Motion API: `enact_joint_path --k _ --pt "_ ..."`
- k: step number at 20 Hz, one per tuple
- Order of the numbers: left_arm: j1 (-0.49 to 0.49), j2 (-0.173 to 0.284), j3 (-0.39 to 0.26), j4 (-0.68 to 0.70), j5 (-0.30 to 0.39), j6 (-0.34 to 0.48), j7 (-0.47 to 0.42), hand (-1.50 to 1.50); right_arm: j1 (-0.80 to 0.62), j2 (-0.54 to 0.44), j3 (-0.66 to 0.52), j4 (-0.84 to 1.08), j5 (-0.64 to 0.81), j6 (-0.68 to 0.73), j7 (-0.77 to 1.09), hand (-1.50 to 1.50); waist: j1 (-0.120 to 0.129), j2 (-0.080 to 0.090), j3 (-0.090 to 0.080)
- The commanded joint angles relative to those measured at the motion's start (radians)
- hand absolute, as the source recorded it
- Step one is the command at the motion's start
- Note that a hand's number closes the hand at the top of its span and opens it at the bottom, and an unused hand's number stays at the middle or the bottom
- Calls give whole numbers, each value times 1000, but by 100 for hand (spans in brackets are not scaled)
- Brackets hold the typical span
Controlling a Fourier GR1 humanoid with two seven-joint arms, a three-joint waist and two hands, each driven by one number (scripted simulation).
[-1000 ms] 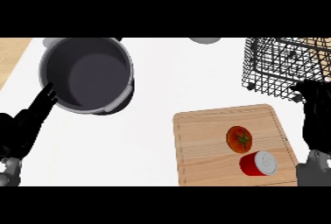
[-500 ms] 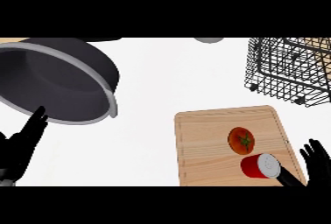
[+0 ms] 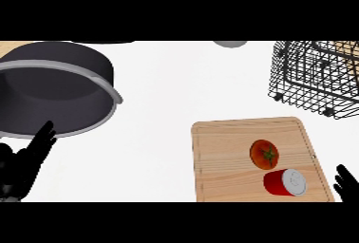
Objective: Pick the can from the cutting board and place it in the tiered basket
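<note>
White surface: you are approaching the red metal can (image 3: 284, 182), standing upright on the light wooden cutting board (image 3: 224, 161).
Right robot hand (image 3: 346, 182) is hovering open and empty beside it; close around its sides before heading to the black wire tiered basket (image 3: 308, 78).

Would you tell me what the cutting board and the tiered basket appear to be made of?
The cutting board looks like light wood with a matte finish, showing faint grain lines. The tiered basket appears to be thin black metal wire, judging by its open mesh.

I see the can (image 3: 285, 182) on the cutting board (image 3: 224, 166), tomato (image 3: 264, 154) just behind; tiered basket (image 3: 312, 78) beyond, pot (image 3: 52, 88) far left.
</note>
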Motion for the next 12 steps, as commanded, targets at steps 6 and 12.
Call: enact_joint_path --k 6,12 --pt "-18 -33 17 22 -24 -24 12 0 -175 -145 -34 -251 -13 94 558 -150 4 -4 5" --pt "-18 -64 15 -25 -57 13 53 0 -226 -181 -47 -301 -90 167 776 -150 5 -5 5"
